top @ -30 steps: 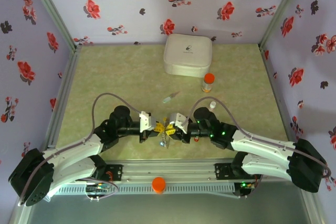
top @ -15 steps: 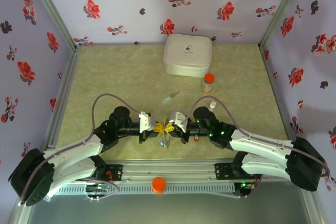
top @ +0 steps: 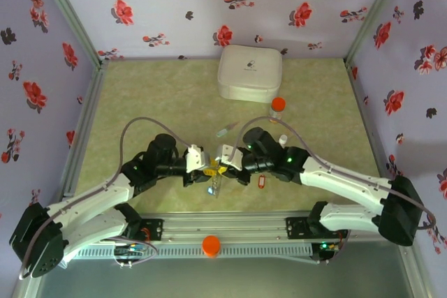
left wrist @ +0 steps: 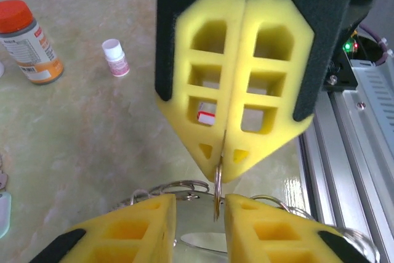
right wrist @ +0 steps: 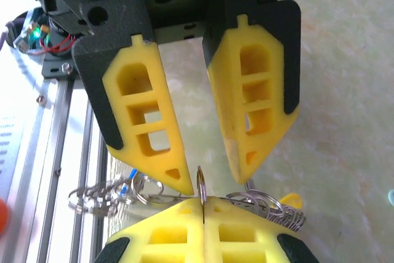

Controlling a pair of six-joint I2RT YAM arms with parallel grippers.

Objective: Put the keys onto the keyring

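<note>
Right fingers (right wrist: 166,238) pressed together, pinching the keyring (right wrist: 200,180) edge-on above the desk (right wrist: 332,121) — left fingers (right wrist: 144,121) spread, one either side of the keyring.

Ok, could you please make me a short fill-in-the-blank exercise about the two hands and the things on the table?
1. The right hand is ___ on a thin metal ring.
2. The left hand is ___.
3. The small plastic bottle beside the white rounded square box has an ___ cap.
Missing words: shut; open; orange.
</note>
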